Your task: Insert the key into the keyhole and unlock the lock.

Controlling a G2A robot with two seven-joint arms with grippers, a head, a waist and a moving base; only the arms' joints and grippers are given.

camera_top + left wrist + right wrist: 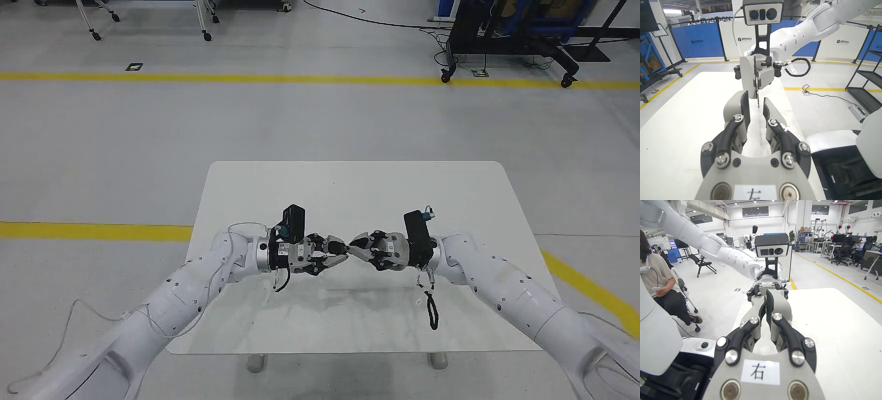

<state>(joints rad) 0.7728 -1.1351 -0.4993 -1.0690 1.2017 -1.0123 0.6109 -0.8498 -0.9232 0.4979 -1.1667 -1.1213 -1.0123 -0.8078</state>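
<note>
Over the middle of the white table (400, 190) my two grippers meet tip to tip. My right gripper (755, 90) is shut on a thin flat metal key (758, 98), held edge-on, its blade sticking out past the fingertips. My left gripper (755, 102) is open, and the key's blade lies in the gap between its ribbed black pads (745, 106) without touching them. In the top view the left gripper (335, 250) and right gripper (362, 246) are almost in contact. In the right wrist view the right gripper (767, 298) has its fingers pressed together, which hides the key.
A black cable loop (432, 308) hangs from the right forearm near the table's front edge. Bare white table surface lies on all sides of the grippers. A black shelf frame (866, 79) stands on the floor beyond the table.
</note>
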